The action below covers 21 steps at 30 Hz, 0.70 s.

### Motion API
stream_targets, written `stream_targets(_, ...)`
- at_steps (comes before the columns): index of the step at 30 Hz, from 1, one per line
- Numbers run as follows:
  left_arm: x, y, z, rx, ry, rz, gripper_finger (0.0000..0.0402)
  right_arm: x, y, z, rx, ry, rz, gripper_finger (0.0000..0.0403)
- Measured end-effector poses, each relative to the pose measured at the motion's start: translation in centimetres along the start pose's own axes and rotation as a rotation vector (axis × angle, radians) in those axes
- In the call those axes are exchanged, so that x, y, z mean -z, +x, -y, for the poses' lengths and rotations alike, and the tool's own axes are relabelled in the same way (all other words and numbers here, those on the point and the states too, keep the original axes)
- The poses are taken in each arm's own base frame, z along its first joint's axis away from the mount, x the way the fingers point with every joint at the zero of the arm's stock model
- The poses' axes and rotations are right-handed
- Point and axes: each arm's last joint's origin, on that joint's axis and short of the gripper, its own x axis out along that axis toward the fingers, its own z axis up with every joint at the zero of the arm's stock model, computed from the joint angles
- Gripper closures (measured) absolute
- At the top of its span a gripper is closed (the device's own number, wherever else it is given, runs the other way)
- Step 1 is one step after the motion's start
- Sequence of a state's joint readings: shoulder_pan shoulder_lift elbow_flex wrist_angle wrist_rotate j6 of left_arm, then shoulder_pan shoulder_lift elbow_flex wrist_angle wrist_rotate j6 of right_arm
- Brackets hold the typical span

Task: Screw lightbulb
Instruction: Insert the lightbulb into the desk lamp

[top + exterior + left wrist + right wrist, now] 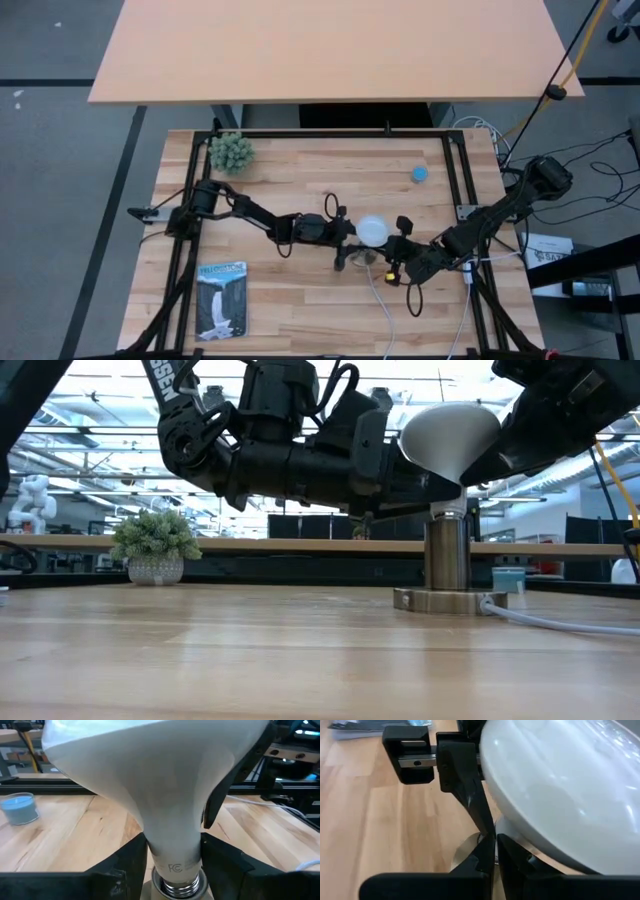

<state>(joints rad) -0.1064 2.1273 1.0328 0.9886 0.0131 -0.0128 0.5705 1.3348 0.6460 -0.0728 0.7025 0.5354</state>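
Low over wood, left pincer [172, 860] clasps lightbulb [170, 795] neck.

The left arm reaches from the left side of the table toward the middle, lying low and almost level over the surface. The left gripper [352, 238] is at the lightbulb [373, 231], and its fingers [131, 865] stand on both sides of the bulb's narrow neck, closed around it. The right arm comes in from the right side, bent at the elbow. The right gripper [402, 262] waits just beside the bulb, with its two fingers [485, 855] pressed together and holding nothing.
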Motion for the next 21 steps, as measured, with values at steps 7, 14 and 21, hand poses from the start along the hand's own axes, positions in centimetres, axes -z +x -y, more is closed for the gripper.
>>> stream_targets(7, 0.0, 0.0, 0.0, 0.003, 0.000, -0.002, 0.0226, -0.1, -0.3, 0.4, -0.012, 0.019, -0.025, 0.0387)
stream_targets(14, 0.1, 0.0, 0.0, 0.001, 0.000, -0.007, 0.0226, 0.2, -0.3, 0.5, -0.072, 0.038, -0.101, 0.0387)
stream_targets(21, 0.1, 0.0, 0.0, -0.003, -0.001, -0.008, 0.0226, 0.2, 0.1, 1.5, 0.017, 0.025, -0.106, 0.0387)
